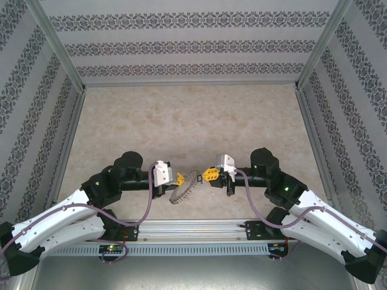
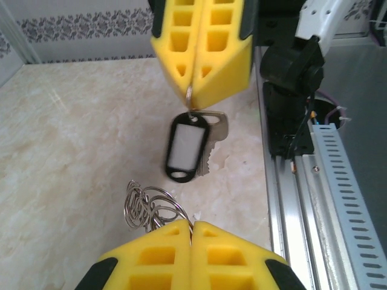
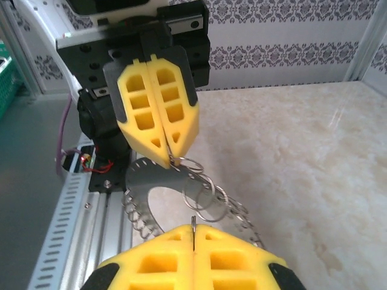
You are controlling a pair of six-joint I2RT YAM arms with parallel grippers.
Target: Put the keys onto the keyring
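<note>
Both arms are bending inward, pincers meeting tip to tip.
The left pincer (image 3: 169,158) is pinching the keyring (image 3: 140,176) by its looped rim; the right pincer (image 2: 191,99) is clamping the keys (image 2: 219,128) by a small ring, dangling them above the marbled table (image 1: 193,115), with patterned walls (image 1: 193,45) around.

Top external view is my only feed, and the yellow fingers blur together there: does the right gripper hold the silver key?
Observer: Yes. In the left wrist view the right gripper is shut on the small metal ring from which the short silver metal key hangs.
Operator: Anything else on that ring?
Observer: A black oval tag with a white insert, in front of the key.
Operator: And the left gripper?
Observer: Shut on a wire loop at the rim of the flat grey metal keyring.
</note>
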